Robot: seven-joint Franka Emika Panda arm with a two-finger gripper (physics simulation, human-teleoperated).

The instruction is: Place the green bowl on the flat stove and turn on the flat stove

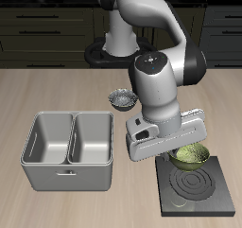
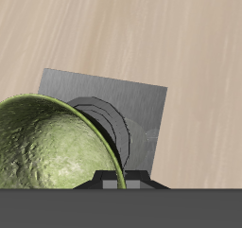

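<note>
Lower right of the exterior frame, the gripper (image 1: 180, 149) hangs over the back edge of the stove (image 1: 195, 186), with the bowl (image 1: 192, 156) showing just under it. The bowl seems carried rather than set down, though the arm covers the contact. In the wrist view the bowl (image 2: 47, 147) fills much of the frame close to the camera, tilted, its rim curving across the stove (image 2: 132, 104) beyond it.

To do this step well, I judge the bowl should be brought over the ring marks and lowered level before release, so it does not rock or slide off the plate, and the knob side left free for the turn to follow.

The fingers are hidden in the exterior view, and only their tips show in the wrist view; whether they pinch the rim I cannot tell. The knob is hard to make out. A grey bowl (image 1: 122, 100) and the metal basin (image 1: 68, 151) sit well apart
</note>
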